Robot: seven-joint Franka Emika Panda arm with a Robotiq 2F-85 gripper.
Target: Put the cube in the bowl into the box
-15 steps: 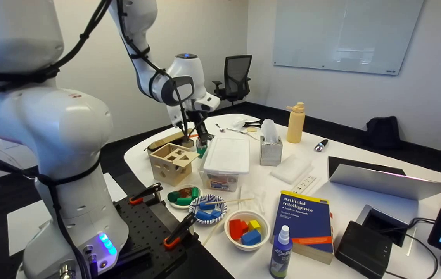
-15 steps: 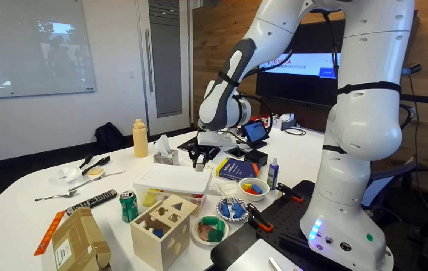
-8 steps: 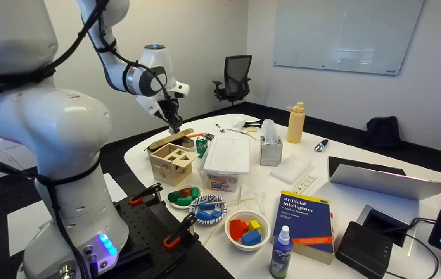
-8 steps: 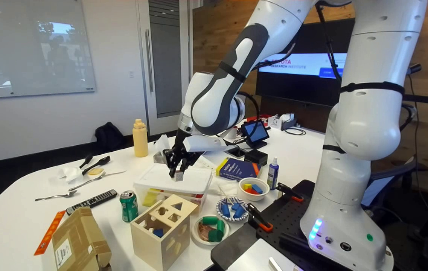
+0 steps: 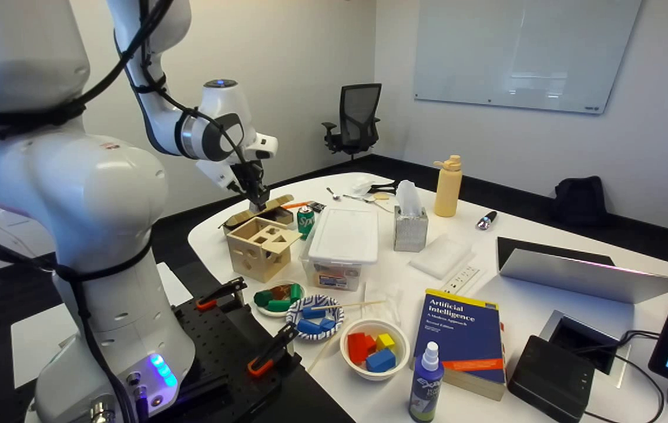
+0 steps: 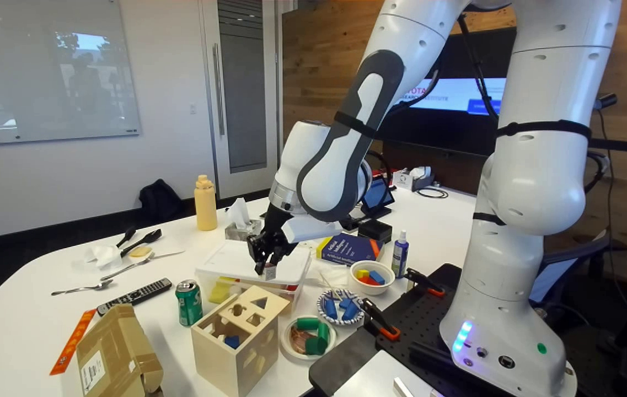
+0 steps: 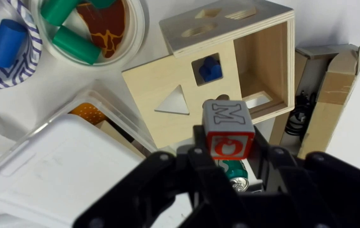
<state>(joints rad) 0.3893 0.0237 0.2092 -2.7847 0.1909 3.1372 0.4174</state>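
My gripper (image 7: 228,136) is shut on a cube (image 7: 229,115), a letter block with a grey "M" face and a red-framed face. It also shows in both exterior views (image 5: 257,207) (image 6: 269,272), held in the air. The box (image 7: 145,85) is a light wooden crate with shaped holes and a partly open top; a blue block shows inside. It stands in both exterior views (image 5: 251,261) (image 6: 225,358). The cube is above the box's level, overlapping its edge in the wrist view. The bowl (image 5: 373,373) is white and holds red, yellow and blue blocks; it shows only in the exterior views.
A lidded white plastic container (image 5: 342,235) stands right beside the box. An open cardboard box (image 6: 114,353) and a green can (image 6: 188,302) are close by. A plate with green blocks (image 6: 285,344) and a patterned bowl with blue blocks (image 6: 320,309) stand near the box.
My gripper, holding the cube, has swung from beyond the white container to near the box. In the last half second it has lowered slightly. The table objects have not moved.
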